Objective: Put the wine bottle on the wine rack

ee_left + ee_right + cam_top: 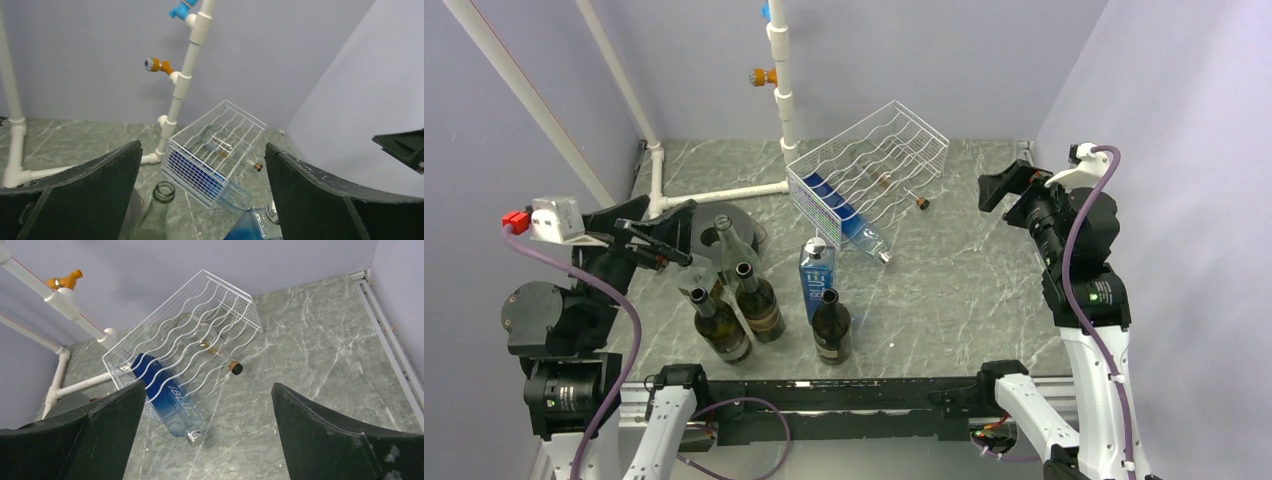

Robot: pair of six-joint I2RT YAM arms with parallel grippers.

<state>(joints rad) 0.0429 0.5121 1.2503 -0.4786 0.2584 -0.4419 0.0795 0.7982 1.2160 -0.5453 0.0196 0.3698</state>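
You are looking at a white rack (869, 165) of wavy rods, with a blue bottle (172, 400) showing through it. The table (964, 290) is showing grey-green marbling with pale veins. Dark bottles (831, 325) are gleaming brownish. The pipes (782, 100) are showing white.

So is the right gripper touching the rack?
Apart. The top view shows bare table between the right gripper and the rack.

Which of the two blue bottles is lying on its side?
The blue bottle lying in the white wire rack, cap poking out; the other blue bottle stands upright beside a dark wine bottle.
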